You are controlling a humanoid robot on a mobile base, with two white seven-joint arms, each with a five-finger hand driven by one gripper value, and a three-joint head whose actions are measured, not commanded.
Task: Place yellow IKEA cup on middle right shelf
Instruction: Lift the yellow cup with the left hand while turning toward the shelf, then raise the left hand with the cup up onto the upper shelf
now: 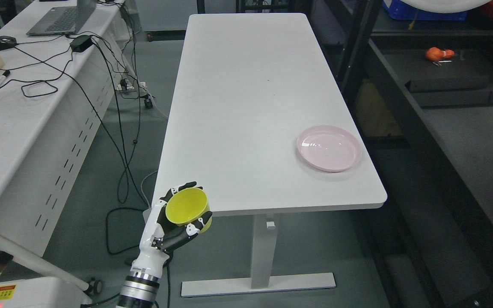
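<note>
Yellow cup (186, 206) sits gripped in the robot's left hand (178, 222) beside the bench (250, 107); the dark shelf (464, 124) lies far right.

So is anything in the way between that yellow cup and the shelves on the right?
Yes: the white table, with a pink plate near its right edge, lies between the yellow cup in the left hand and the dark shelving.

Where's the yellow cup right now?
In the head view, the yellow cup is at lower left, gripped in the robot's left hand just off the white table's near-left corner, far from the pink plate.
</note>
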